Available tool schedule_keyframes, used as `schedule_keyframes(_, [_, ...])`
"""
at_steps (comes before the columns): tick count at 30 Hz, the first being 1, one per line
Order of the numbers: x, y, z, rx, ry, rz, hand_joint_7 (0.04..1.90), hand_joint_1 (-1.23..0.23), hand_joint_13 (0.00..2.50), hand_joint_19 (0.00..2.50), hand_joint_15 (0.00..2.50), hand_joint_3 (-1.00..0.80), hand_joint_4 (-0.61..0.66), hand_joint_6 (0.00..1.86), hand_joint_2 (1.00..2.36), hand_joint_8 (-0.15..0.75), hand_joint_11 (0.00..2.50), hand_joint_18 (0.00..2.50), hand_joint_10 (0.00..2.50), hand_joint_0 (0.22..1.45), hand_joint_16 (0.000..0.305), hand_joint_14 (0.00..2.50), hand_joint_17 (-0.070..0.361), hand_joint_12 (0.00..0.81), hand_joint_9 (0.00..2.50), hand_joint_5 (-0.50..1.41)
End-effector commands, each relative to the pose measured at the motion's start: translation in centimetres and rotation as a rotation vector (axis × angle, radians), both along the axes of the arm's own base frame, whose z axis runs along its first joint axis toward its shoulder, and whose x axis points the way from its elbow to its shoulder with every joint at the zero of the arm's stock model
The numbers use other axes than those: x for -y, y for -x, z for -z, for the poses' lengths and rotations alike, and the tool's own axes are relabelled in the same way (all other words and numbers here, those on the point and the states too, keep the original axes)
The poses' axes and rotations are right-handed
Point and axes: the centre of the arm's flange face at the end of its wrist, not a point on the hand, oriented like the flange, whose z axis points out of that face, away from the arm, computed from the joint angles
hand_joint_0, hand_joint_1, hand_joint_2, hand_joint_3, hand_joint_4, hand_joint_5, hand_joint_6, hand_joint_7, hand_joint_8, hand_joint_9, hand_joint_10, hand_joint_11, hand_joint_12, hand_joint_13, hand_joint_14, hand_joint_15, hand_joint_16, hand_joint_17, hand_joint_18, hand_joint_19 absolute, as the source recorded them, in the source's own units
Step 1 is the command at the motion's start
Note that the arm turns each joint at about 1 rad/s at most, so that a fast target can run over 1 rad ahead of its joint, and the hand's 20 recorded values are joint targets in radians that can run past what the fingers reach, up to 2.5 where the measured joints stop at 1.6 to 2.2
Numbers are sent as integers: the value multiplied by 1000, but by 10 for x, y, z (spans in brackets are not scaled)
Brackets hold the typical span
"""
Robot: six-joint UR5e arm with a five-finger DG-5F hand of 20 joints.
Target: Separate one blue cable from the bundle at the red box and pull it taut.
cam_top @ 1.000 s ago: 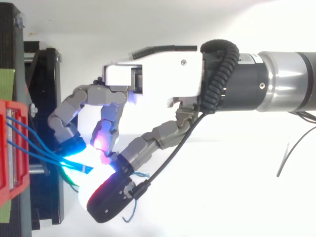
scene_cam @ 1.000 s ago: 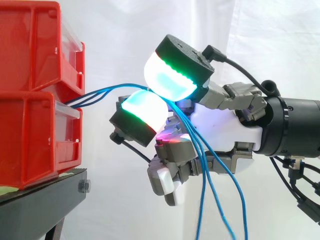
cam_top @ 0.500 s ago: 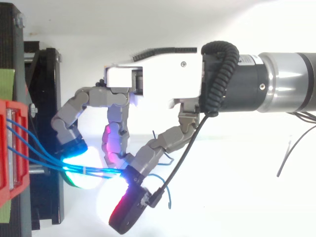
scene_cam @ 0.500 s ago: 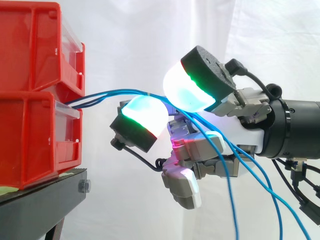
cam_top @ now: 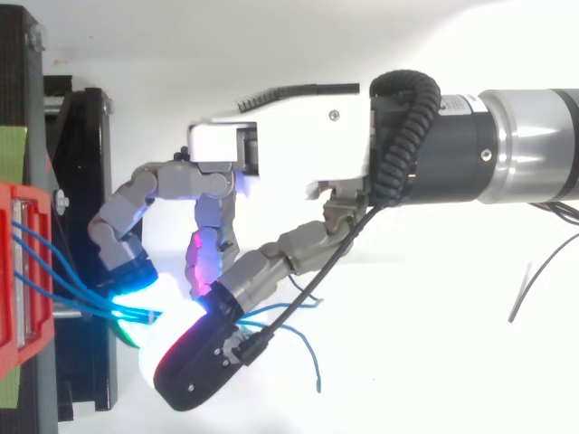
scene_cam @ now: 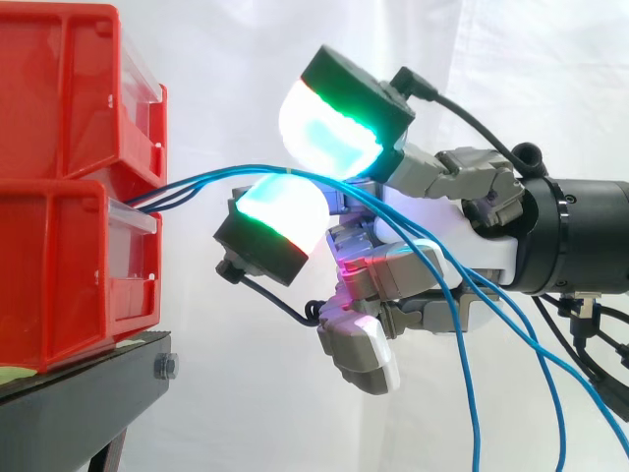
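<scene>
Trouble lies in the pinch; the hand [scene_cam: 442,236] curls its glowing pads [scene_cam: 285,211] together on the blue cables [scene_cam: 211,180] just off the front edge of the red bins [scene_cam: 59,226]; several strands seem caught, so pulling may drag the whole bundle.

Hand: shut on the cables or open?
Shut: the hand pinches the blue cables between two glowing fingers.

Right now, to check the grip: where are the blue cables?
In the side view the blue cables leave the red box at left, pass between the hand's glowing pads mid-frame, then droop toward the lower right.
</scene>
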Motion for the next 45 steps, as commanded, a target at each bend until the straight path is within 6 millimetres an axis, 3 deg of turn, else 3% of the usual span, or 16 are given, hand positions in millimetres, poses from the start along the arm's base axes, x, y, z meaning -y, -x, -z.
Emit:
schedule_keyframes(1, [-1, 0, 0, -3, 1, -5, 1277, -772, 1220, 700, 699, -356, 98, 875, 1012, 395, 1069, 1150, 26, 621, 50, 25, 111, 423, 1441, -99])
schedule_keyframes(5, [-1, 0, 0, -6, 1, -8, 1295, -899, 1192, 663, 686, -292, 72, 903, 1017, 403, 1130, 1140, 26, 690, 48, 24, 108, 417, 1398, -115])
schedule_keyframes(10, [0, 1, 0, -7, 1, -8, 1281, -922, 1198, 633, 680, -499, 20, 910, 1000, 401, 1149, 1130, 25, 750, 47, 26, 106, 407, 1412, -117])
schedule_keyframes(19, [0, 0, 0, -7, 1, -8, 1329, -943, 1241, 651, 699, -500, 11, 910, 1000, 410, 1179, 1148, 28, 666, 45, 27, 102, 404, 1529, -90])
schedule_keyframes(25, [-1, 1, 1, -10, 1, -10, 1185, -820, 1293, 668, 705, -500, 44, 902, 1000, 409, 1167, 1195, 27, 538, 48, 26, 108, 417, 1595, -64])
schedule_keyframes(36, [-2, 1, -1, -14, -1, -16, 1184, -635, 1259, 672, 693, -500, 67, 872, 1000, 400, 1144, 1174, 26, 559, 48, 27, 108, 420, 1529, -89])
schedule_keyframes(45, [-2, 1, -2, -18, -1, -22, 1160, -650, 1242, 677, 688, -500, 84, 848, 1000, 400, 1133, 1155, 26, 587, 48, 25, 108, 416, 1499, -98])
